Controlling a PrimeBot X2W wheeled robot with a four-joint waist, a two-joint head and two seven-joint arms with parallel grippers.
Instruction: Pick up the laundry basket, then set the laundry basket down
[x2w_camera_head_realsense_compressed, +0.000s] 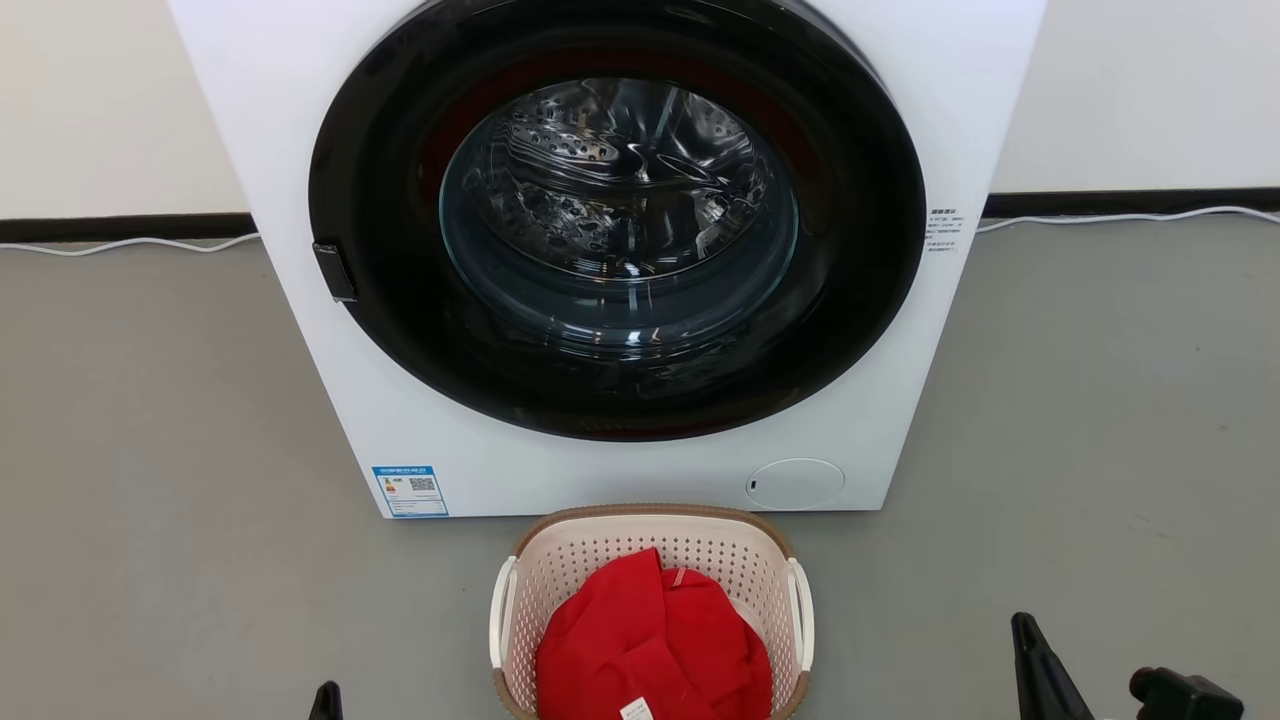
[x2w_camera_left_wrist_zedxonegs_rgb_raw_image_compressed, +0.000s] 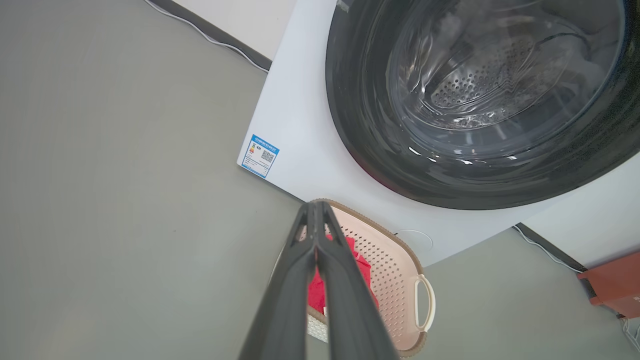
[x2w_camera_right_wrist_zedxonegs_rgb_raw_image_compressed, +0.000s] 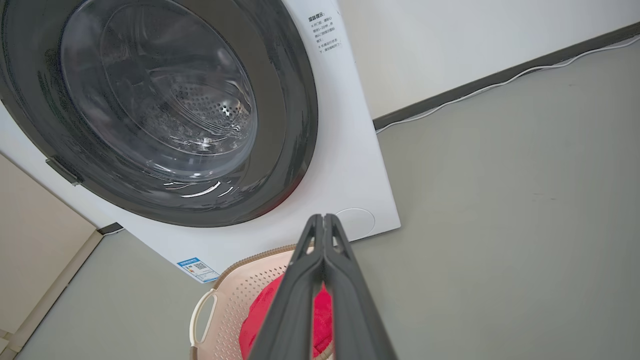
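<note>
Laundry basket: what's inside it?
A crumpled red garment with a white tag lies in the basket. It covers the basket's bottom, so anything beneath it can't be seen.

- Laundry basket (x2w_camera_head_realsense_compressed: 700, 550): cream plastic, matt, with perforated walls; brown rim with a woven-look texture.
- Red garment (x2w_camera_head_realsense_compressed: 640, 640): soft cloth, matt, creased.
- Washing machine (x2w_camera_head_realsense_compressed: 620, 470): white casing, smooth, light sheen.
- Door ring (x2w_camera_head_realsense_compressed: 380, 300): black, high gloss, around a clear glass window.
- Drum (x2w_camera_head_realsense_compressed: 560, 140): bright metal, perforated, reflective.
- Floor (x2w_camera_head_realsense_compressed: 150, 450): grey, matt, smooth.
- Left gripper (x2w_camera_left_wrist_zedxonegs_rgb_raw_image_compressed: 315, 205) and right gripper (x2w_camera_right_wrist_zedxonegs_rgb_raw_image_compressed: 324, 217): fingers dark grey, matt, plastic-like.
</note>
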